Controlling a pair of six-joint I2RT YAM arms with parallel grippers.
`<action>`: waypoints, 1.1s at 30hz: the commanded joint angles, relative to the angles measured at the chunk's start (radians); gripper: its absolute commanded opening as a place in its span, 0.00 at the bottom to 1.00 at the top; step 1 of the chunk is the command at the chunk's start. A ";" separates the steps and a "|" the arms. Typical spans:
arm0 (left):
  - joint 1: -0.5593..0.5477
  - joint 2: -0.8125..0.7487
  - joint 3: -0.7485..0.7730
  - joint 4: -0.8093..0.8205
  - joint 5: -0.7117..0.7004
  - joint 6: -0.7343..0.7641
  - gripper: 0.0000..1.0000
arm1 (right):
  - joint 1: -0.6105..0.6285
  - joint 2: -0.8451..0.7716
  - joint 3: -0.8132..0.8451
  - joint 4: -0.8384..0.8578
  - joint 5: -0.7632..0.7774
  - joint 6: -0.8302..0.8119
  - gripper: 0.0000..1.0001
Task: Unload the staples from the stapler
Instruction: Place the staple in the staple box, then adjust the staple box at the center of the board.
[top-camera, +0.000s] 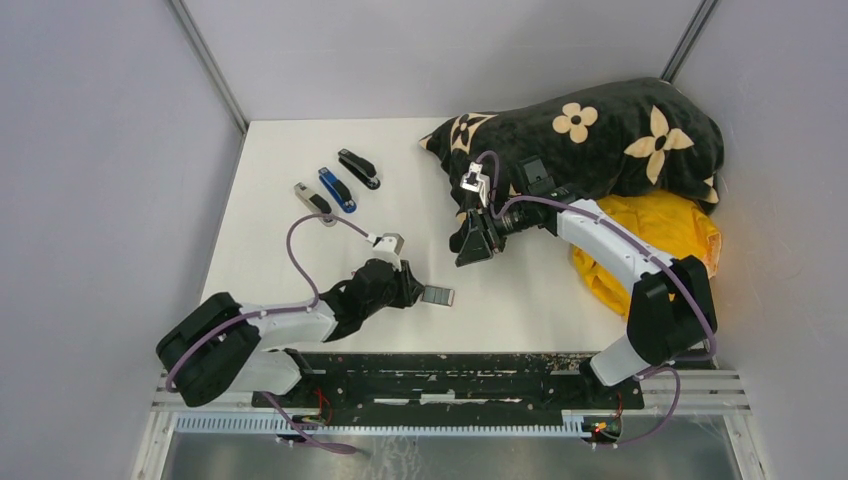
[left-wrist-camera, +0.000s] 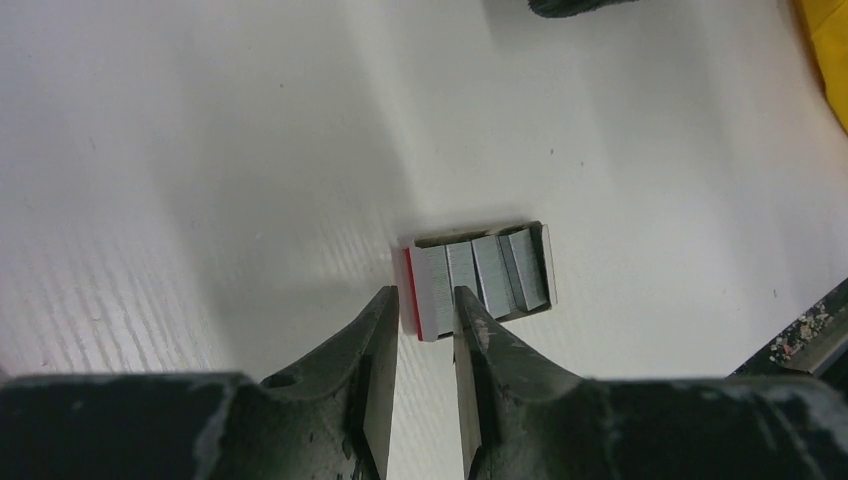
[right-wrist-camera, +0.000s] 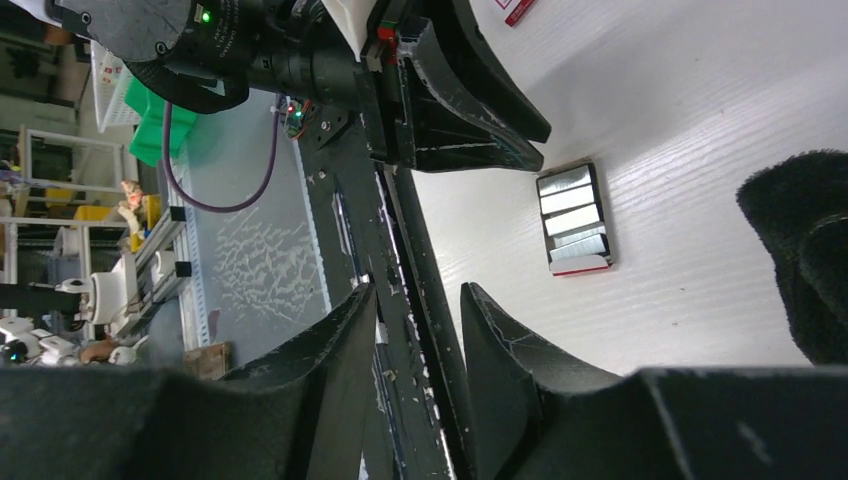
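Note:
Three staplers lie in a row at the back left: a black one (top-camera: 358, 168), a blue one (top-camera: 337, 190) and a grey one (top-camera: 315, 203). Neither gripper is near them. Several grey strips of staples (left-wrist-camera: 492, 270) lie side by side in a small white-and-red box (top-camera: 438, 296) near the table's front edge. My left gripper (left-wrist-camera: 424, 305) is low at the box's red end, its fingers part open to either side of that corner. Whether they touch it I cannot tell. My right gripper (top-camera: 470, 250) hovers open and empty beyond the box (right-wrist-camera: 575, 218).
A black cloth with cream flowers (top-camera: 600, 135) is heaped at the back right, with a yellow cloth (top-camera: 650, 235) in front of it under the right arm. The black mounting rail (top-camera: 440, 370) runs along the near edge.

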 joint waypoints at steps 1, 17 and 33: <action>0.003 0.063 0.067 -0.014 0.032 -0.018 0.34 | -0.001 0.027 0.036 -0.018 -0.069 -0.018 0.43; 0.012 -0.052 0.004 0.025 -0.008 -0.047 0.40 | -0.001 0.057 0.040 -0.030 -0.073 -0.018 0.42; 0.043 0.073 0.042 0.021 0.055 -0.051 0.28 | -0.001 0.072 0.049 -0.047 -0.072 -0.027 0.41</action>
